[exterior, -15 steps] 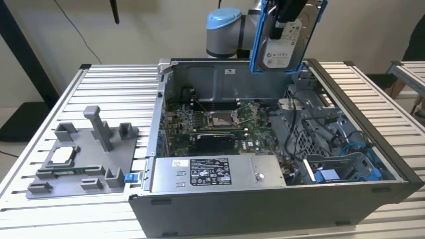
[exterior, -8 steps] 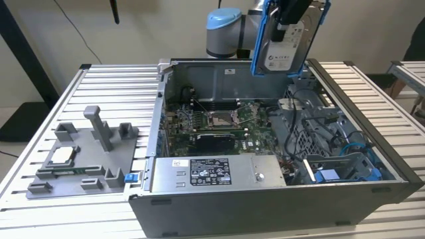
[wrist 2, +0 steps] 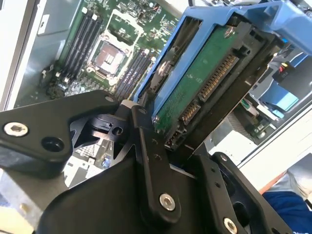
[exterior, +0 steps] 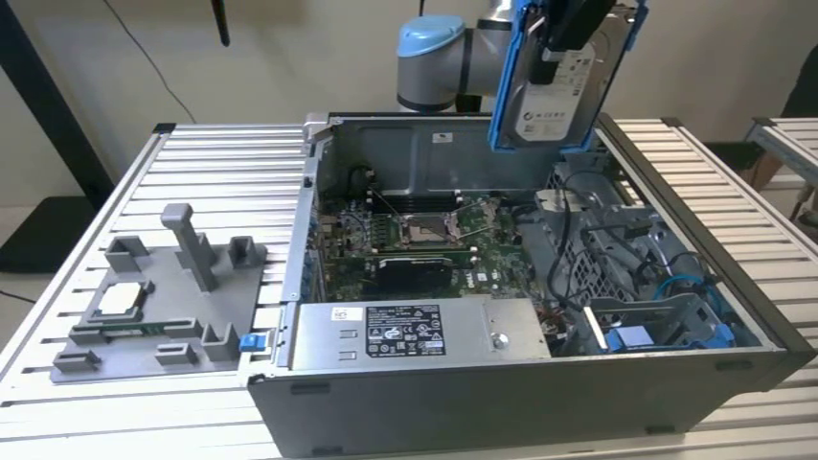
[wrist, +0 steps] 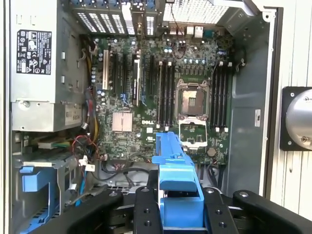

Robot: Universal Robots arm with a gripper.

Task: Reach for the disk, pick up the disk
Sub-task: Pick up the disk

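Note:
The disk hangs upright in the air above the open computer case's back right corner. It is a silver-grey drive with a white label in a blue bracket. My gripper is shut on its upper part. In the second wrist view the disk's green circuit board and connector show between the black fingers. In the first wrist view the blue bracket sticks out from between the fingers, above the motherboard.
The open computer case stands on a slatted metal table. Inside it are the motherboard, a power supply and a fixed blue drive cage. A grey fixture holding a small square chip is at the exterior view's left.

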